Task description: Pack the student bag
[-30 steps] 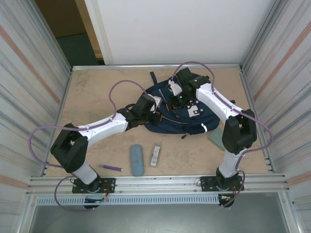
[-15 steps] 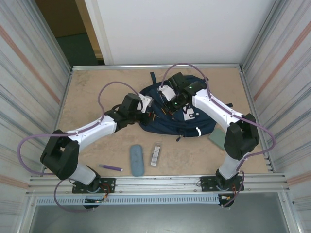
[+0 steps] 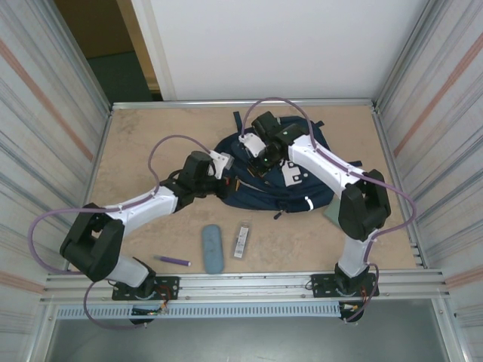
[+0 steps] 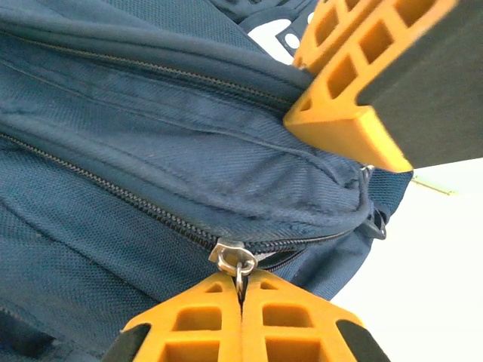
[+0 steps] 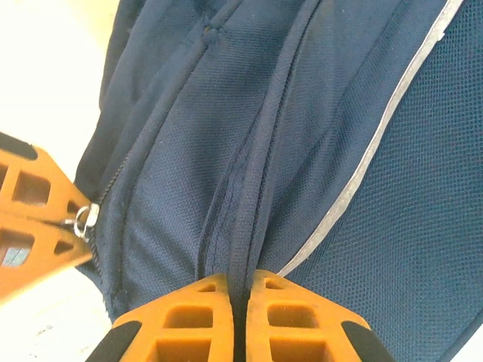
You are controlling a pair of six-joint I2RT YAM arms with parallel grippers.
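Observation:
The student bag (image 3: 266, 194), navy with silver stripes, lies at the back middle of the table. My left gripper (image 3: 229, 181) is at the bag's left end, shut on the metal zipper pull (image 4: 241, 277) of a zip that runs across the fabric (image 4: 151, 151). My right gripper (image 3: 258, 163) is just above it on the bag's top, shut on a raised seam of the bag fabric (image 5: 249, 188). The two grippers are close together. The right fingers (image 4: 355, 113) show in the left wrist view, and the left fingers (image 5: 34, 226) with the pull ring (image 5: 84, 219) show in the right wrist view.
In front of the bag lie a blue-grey pencil case (image 3: 212, 248), a small flat rectangular item (image 3: 241, 240) and a purple pen (image 3: 174, 260). A green-grey flat thing (image 3: 334, 215) sits by the right arm. Corrugated metal walls close in both sides.
Both grippers have moved left and the bag has shifted left with them. The left arm has drawn back towards the left, keeping hold of the zipper pull.

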